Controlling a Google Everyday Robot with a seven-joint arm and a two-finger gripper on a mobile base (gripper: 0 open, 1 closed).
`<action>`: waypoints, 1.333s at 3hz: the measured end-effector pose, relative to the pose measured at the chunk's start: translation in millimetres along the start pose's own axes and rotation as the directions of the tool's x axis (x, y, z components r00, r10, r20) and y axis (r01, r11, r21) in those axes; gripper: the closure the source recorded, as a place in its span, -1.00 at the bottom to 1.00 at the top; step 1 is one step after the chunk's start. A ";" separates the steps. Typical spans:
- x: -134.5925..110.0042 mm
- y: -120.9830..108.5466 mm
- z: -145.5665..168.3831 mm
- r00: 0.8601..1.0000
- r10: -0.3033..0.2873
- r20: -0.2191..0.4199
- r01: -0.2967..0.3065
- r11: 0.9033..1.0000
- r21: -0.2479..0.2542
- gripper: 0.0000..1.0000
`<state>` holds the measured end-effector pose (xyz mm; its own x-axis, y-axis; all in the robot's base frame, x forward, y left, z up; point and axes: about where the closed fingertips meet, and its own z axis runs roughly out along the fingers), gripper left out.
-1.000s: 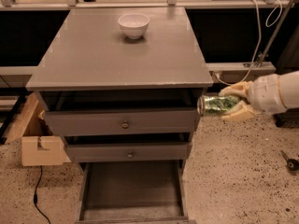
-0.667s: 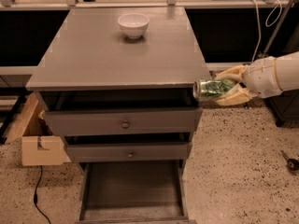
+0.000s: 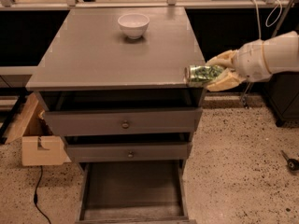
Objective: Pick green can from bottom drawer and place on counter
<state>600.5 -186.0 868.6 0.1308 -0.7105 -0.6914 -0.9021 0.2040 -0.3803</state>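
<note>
My gripper (image 3: 216, 73) comes in from the right and is shut on the green can (image 3: 201, 74). The can lies on its side between the pale fingers (image 3: 223, 81), silver end pointing left, at the right front corner of the counter (image 3: 112, 55). I cannot tell whether the can touches the counter top. The bottom drawer (image 3: 133, 190) is pulled open below, and its dark floor shows nothing in it.
A white bowl (image 3: 133, 24) stands at the back middle of the counter. The two upper drawers with round knobs (image 3: 125, 124) are slightly open. A cardboard box (image 3: 35, 139) and a black cable (image 3: 37, 202) lie on the floor at left. A dark small object (image 3: 290, 161) lies on the floor at right.
My gripper has lifted the can from beside the top drawer's right side up to the counter's right front corner and shifted slightly left.
</note>
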 end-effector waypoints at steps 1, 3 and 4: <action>-31.9 -32.0 10.0 1.000 0.012 -0.005 -0.012 1.000 -0.001 1.00; -59.9 -73.8 56.0 0.993 0.114 0.009 -0.114 0.993 -0.041 1.00; -51.4 -87.7 78.6 0.982 0.188 -0.013 -0.188 0.981 -0.044 1.00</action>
<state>705.2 -114.4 889.2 -0.0459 -0.6682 -0.7426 -0.9277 0.3043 -0.2165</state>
